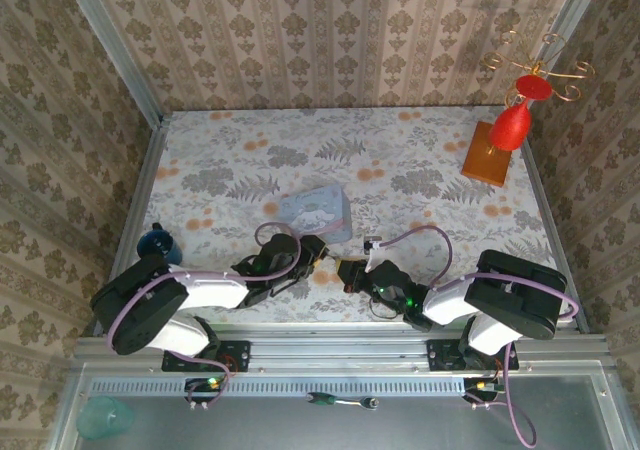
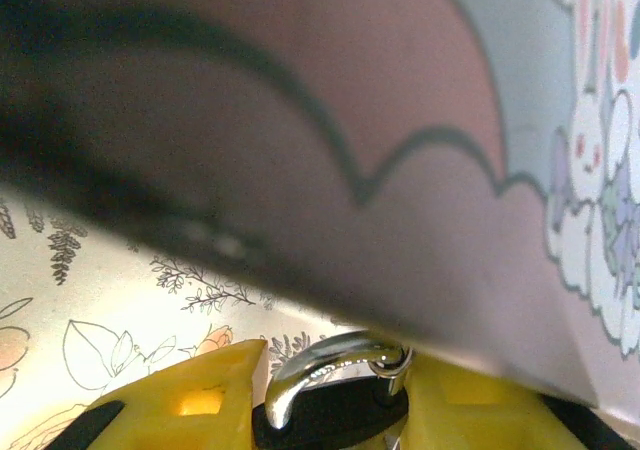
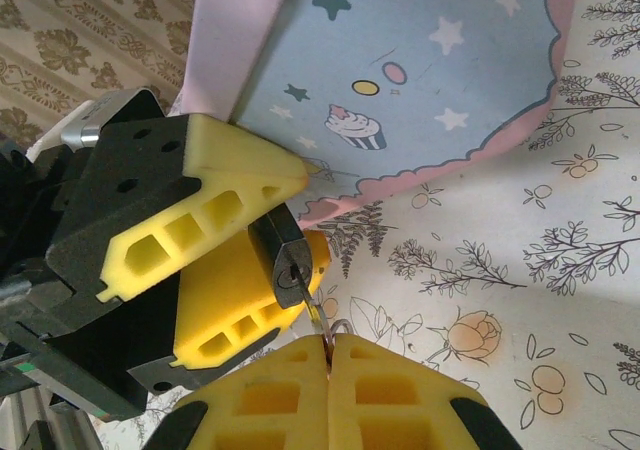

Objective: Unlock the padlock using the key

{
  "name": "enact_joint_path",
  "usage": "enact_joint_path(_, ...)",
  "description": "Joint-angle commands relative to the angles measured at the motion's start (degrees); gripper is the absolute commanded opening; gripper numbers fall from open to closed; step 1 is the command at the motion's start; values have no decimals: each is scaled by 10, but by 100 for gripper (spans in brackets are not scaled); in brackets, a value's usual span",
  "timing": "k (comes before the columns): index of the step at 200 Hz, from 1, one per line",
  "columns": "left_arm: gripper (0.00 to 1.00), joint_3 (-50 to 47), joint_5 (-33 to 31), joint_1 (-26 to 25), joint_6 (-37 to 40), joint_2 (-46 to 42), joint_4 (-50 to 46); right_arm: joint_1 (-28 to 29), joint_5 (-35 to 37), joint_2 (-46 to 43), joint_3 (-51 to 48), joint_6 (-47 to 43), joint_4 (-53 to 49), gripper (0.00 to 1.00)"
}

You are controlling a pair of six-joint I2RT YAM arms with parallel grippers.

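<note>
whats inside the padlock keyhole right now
A thin key runs into the padlock keyhole, its other end pinched in the right gripper. The tip is hidden inside the lock body, so its depth cannot be seen.

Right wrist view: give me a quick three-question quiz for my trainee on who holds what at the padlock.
1. True or false: the left hand clamps the padlock by its dark body.
2. What is pinched in the shut right hand? A) the key B) a pen C) a coin
3. Name the pastel thing just beyond the padlock.
Key: 1 true; 2 A; 3 the tin box.
</note>
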Motion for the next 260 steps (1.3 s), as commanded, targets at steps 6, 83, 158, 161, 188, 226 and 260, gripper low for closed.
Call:
enact_joint_path(6,0,23,6,-13,-2,9,39,3,23,2,8,9,18,0)
enact_joint_path(83,0,32,10,-17,-12,19,63,3,15,38,5,7,26,0)
enact_joint_path(158,0,39,16,-17,2,6,24,3,2,46,14,4,49,0)
enact_joint_path(161,0,39,16,-17,3,6,21,3,1,41,14,3,45,0)
enact_joint_path(188,0,44,20,-17,14,3,-6,1,2,13,17,-3,21,0)
enact_joint_path(226,0,55,26,-17,30,-2,-31,-3,-17,10,30,1,10,0)
enact_joint_path(260,0,63,30,-17,38,-5,-42,-9,-29,32,28,16,40,0)
